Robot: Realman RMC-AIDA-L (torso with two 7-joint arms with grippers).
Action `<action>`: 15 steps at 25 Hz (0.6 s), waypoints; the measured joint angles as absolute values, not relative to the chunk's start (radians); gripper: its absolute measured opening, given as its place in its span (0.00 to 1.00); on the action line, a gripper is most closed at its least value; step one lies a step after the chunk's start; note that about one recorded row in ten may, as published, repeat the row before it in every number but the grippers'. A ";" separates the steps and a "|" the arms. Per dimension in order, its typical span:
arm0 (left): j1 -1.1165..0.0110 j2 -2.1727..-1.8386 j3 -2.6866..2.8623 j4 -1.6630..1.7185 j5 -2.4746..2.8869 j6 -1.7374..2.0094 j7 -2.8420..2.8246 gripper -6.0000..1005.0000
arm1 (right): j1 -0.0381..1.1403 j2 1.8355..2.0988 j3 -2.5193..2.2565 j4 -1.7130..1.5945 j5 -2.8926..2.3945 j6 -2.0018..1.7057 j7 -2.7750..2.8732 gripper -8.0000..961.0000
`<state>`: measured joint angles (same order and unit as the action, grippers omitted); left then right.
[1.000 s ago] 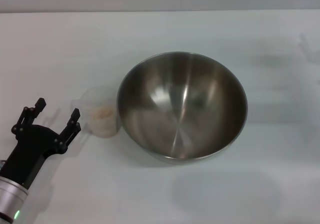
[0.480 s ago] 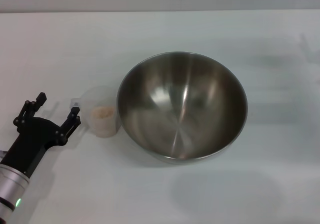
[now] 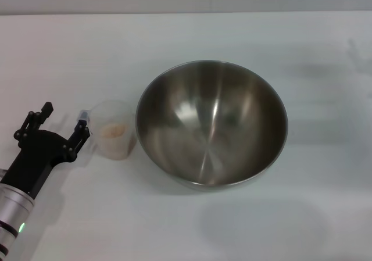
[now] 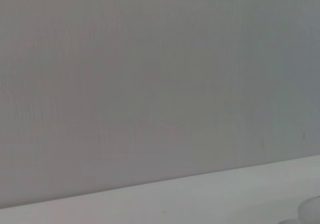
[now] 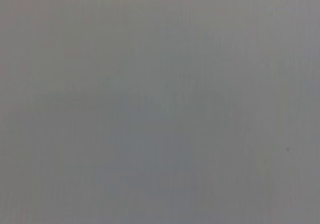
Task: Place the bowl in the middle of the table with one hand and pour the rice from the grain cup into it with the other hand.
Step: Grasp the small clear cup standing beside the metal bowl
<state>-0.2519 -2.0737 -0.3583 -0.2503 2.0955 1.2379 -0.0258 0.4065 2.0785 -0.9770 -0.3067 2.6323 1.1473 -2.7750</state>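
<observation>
The left gripper (image 3: 62, 124) stood low over the bench (image 3: 325, 214), its 2 fingers (image 3: 82, 134) spread wide and holding nothing. The grain cup (image 3: 115, 135) sat upright just beyond the nearer fingertip, its small handle touching or almost touching that tip. Rice (image 3: 114, 130) lay in the cup. The bowl (image 3: 211, 124) stood on the far side of the cup from the fingers, its rim right against the cup. The right gripper appeared in no view.
</observation>
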 joint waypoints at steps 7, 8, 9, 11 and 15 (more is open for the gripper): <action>-0.254 -2.074 -0.352 -0.252 2.103 1.239 -0.025 0.67 | 0.408 2.079 -0.977 -0.307 2.632 1.150 -2.775 0.78; -0.254 -2.074 -0.351 -0.252 2.103 1.240 -0.025 0.62 | 0.408 2.079 -0.977 -0.307 2.632 1.150 -2.775 0.78; -0.254 -2.074 -0.350 -0.253 2.103 1.241 -0.025 0.58 | 0.408 2.079 -0.977 -0.307 2.632 1.151 -2.774 0.78; -0.254 -2.074 -0.349 -0.254 2.104 1.242 -0.025 0.48 | 0.408 2.079 -0.977 -0.307 2.632 1.151 -2.774 0.78; -0.257 -2.074 -0.347 -0.256 2.105 1.243 -0.025 0.31 | 0.408 2.079 -0.977 -0.307 2.632 1.150 -2.773 0.78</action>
